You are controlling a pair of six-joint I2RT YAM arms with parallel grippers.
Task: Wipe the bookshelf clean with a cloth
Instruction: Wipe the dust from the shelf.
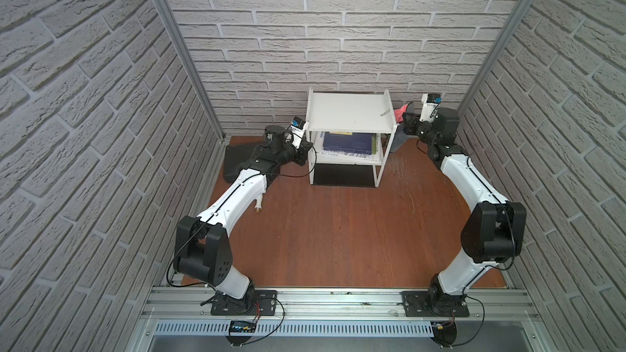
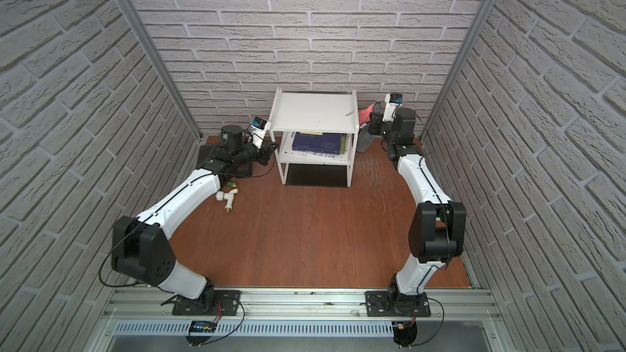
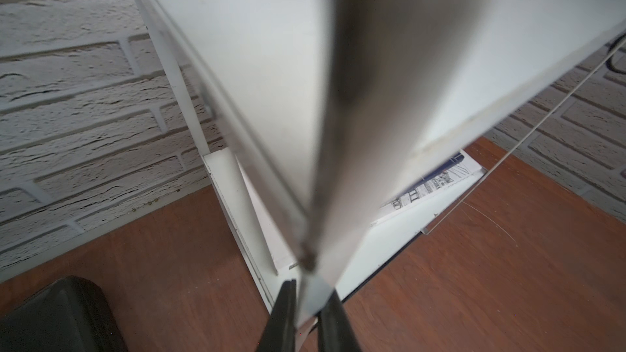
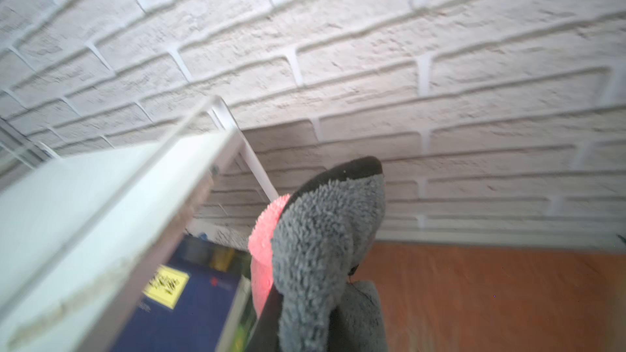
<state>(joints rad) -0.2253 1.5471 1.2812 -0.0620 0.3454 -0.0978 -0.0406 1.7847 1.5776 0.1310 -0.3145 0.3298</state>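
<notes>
While my left gripper (image 3: 306,313) pinches the bookshelf (image 1: 350,111), centre frame by the back wall, my right gripper (image 4: 305,320) clamps the cloth (image 4: 325,242) beside it; next I'd bring it down along the bookshelf's right side.

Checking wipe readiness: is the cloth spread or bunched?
Bunched: the cloth hangs crumpled from the right gripper, beside the bookshelf.

No lettering can be read. The dark blue book (image 4: 203,303) on the middle shelf of the bookshelf (image 4: 84,204) carries a yellow label (image 4: 166,286) with blurred black print, and a white sheet (image 3: 430,187) beneath it shows only a line drawing.
</notes>
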